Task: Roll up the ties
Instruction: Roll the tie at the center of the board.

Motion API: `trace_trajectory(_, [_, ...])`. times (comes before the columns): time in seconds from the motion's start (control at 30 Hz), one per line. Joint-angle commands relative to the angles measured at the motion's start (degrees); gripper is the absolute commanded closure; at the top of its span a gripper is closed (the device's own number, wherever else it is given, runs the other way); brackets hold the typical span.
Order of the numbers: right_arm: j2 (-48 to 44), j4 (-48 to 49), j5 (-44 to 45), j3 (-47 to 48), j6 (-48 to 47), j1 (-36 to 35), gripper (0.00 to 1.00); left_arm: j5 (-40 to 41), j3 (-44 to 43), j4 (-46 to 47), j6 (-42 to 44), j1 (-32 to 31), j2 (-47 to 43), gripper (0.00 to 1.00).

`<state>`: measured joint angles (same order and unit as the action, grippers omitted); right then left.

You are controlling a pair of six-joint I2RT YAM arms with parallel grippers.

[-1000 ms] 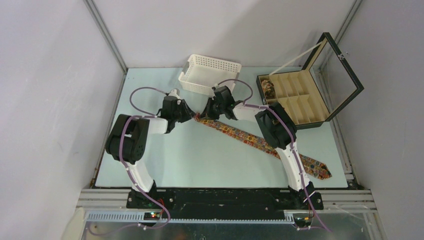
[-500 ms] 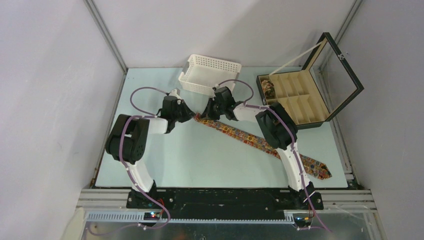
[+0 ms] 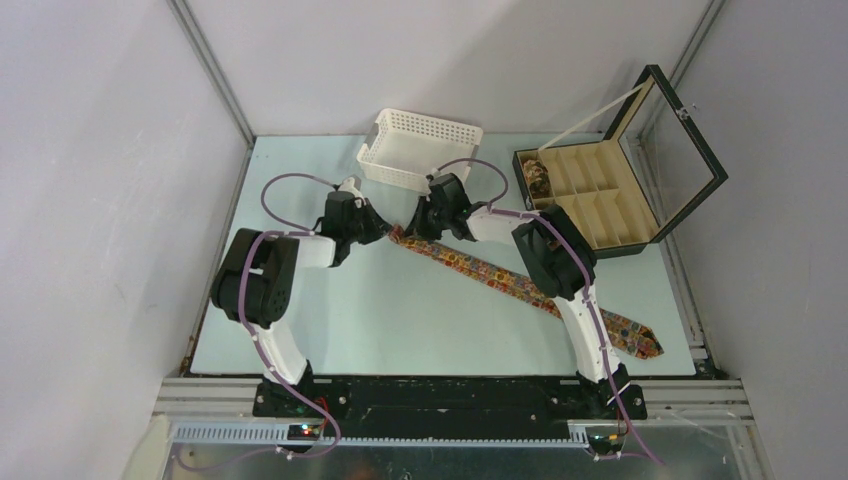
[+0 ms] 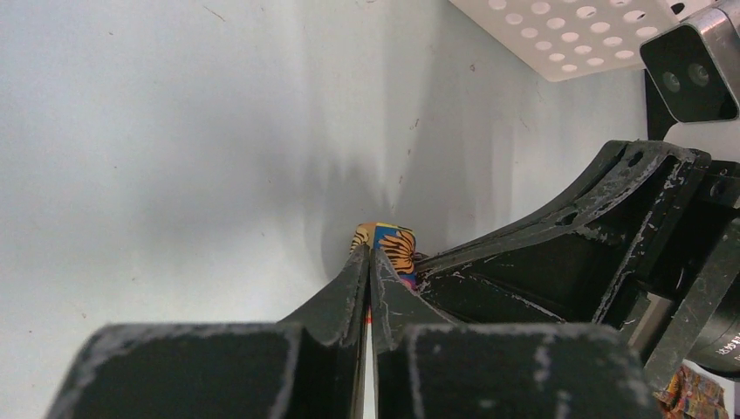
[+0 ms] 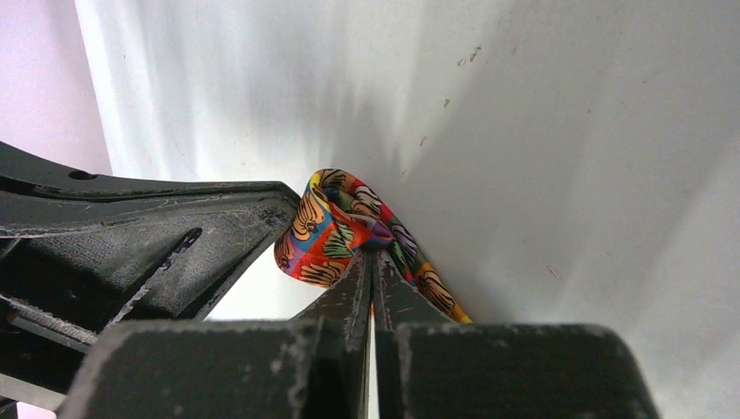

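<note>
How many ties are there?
2. A long tie lies across the table, one end pinched by the left gripper and right gripper. A rolled tie sits in the box's far-left compartment. More could be hidden.

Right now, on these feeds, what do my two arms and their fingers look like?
The left arm and right arm match: white links between chunky black joint housings, on black bases, each trailing a purple cable. The fingers are black tapered wedges, their edges scuffed with pale scratches.
</note>
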<state>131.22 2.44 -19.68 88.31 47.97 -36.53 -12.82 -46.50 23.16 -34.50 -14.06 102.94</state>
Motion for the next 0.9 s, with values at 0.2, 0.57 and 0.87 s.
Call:
trace_trajectory(0.2, [-3.41,-1.5,2.08,0.3,-1.55,-0.3,1.0,-2.39,0.05,2.64,0.12,-1.03,-2.87,0.94])
trace_trajectory(0.57, [-3.88,-2.17,3.21,0.2,-2.15,-0.54,1.0,-3.9,0.38,4.05,0.79,-2.03,-3.54,0.95])
trace_trajectory(0.87, [-5.37,-4.58,5.01,-0.25,-2.52,-0.57,1.0,-4.35,0.18,3.65,2.79,-3.17,-4.22,0.95])
